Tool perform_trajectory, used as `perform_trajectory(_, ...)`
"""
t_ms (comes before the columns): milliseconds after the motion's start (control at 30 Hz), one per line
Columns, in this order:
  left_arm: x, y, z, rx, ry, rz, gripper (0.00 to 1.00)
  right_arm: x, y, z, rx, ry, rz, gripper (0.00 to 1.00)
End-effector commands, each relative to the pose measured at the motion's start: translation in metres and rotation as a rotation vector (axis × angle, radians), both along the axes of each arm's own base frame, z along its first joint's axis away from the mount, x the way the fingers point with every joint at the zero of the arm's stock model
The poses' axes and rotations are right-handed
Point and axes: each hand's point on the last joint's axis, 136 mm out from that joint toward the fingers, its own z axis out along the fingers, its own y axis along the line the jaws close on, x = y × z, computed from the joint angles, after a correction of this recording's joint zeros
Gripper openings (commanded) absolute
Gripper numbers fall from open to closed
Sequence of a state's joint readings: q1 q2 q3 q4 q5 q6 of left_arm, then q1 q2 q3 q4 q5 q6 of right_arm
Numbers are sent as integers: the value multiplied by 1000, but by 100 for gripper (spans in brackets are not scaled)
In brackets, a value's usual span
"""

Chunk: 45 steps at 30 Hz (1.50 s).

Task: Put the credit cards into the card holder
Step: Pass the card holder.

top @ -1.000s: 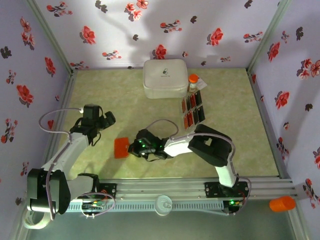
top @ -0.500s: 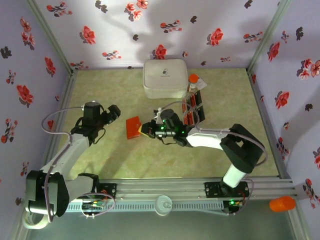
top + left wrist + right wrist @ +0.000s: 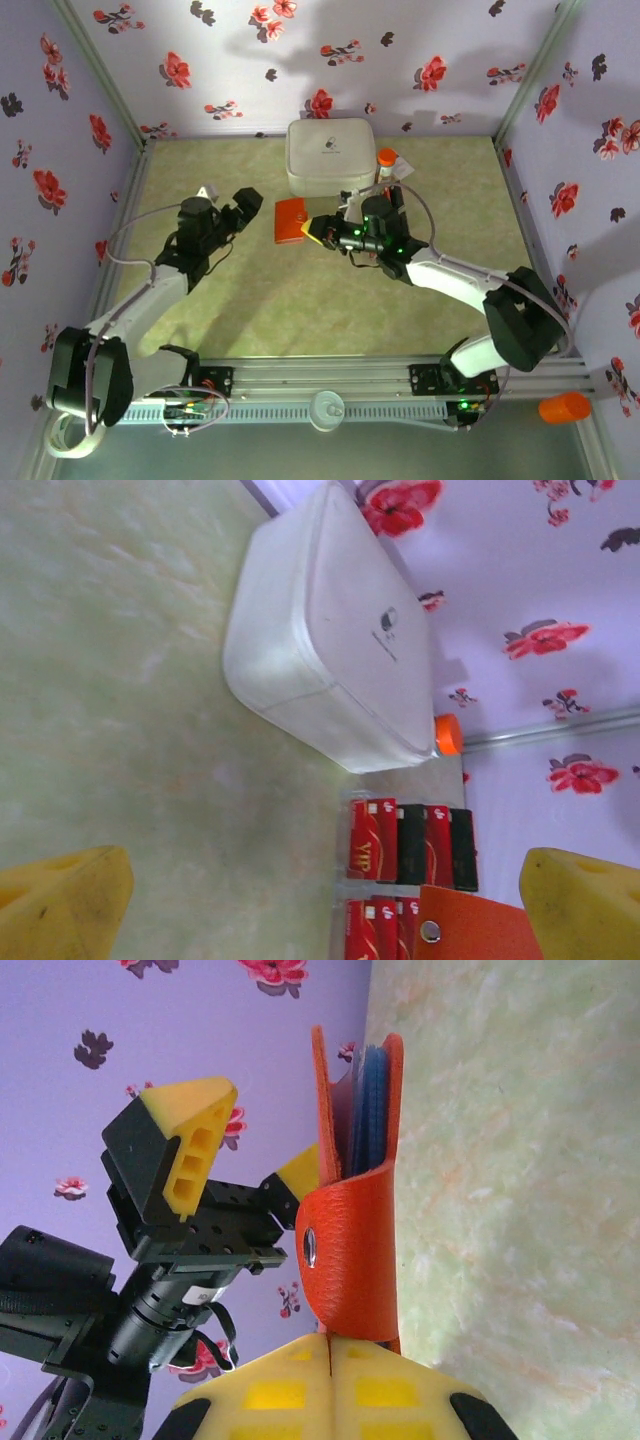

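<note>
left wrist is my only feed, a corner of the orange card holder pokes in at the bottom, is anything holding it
Observer: Yes. The right jaws are shut on the card holder, pinching one end near its snap.
Operator: is it folded shut or open
Observer: Slightly open. The right wrist view shows a blue lining between the two orange flaps.
Operator: where is it relative to my arm
Observer: From the top camera it sits between the two arms, just in front of the white case, with your open left jaws facing it.
</note>
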<state>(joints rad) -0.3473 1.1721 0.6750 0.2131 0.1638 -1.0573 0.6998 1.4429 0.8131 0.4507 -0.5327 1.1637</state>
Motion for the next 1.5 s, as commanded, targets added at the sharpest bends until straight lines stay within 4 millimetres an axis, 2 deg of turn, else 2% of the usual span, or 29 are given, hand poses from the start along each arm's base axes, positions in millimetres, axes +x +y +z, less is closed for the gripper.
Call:
perform_trajectory(0,9,-26,32,-71,-74,-58,100,-4,-2,16,56,-9,21,0)
perform_trajectory(200,9,-60,35,-103,-101,-148,99,1,0,21,106,9,18,0)
perform_trajectory(333,5,-69,33,-115,-108,-176,92,3,1,20,120,20,17,0)
perform_trajectory(800,2,-78,31,-171,-127,-211,58,3,-1,11,130,38,10,0)
perform_trajectory(1033,-2,-81,16,-174,-104,-220,57,4,-3,12,133,38,6,0)
perform_trajectory(1167,-3,-83,14,-177,-104,-228,56,4,-4,9,131,46,3,0)
perform_trajectory(1267,-3,-85,15,-181,-110,-236,52,4,-4,6,129,50,1,0)
perform_trajectory(1367,-3,-87,18,-188,-121,-244,44,4,-4,4,128,54,-1,0)
perform_trajectory(1467,-3,-89,19,-196,-127,-252,31,5,-5,0,124,62,-7,0)
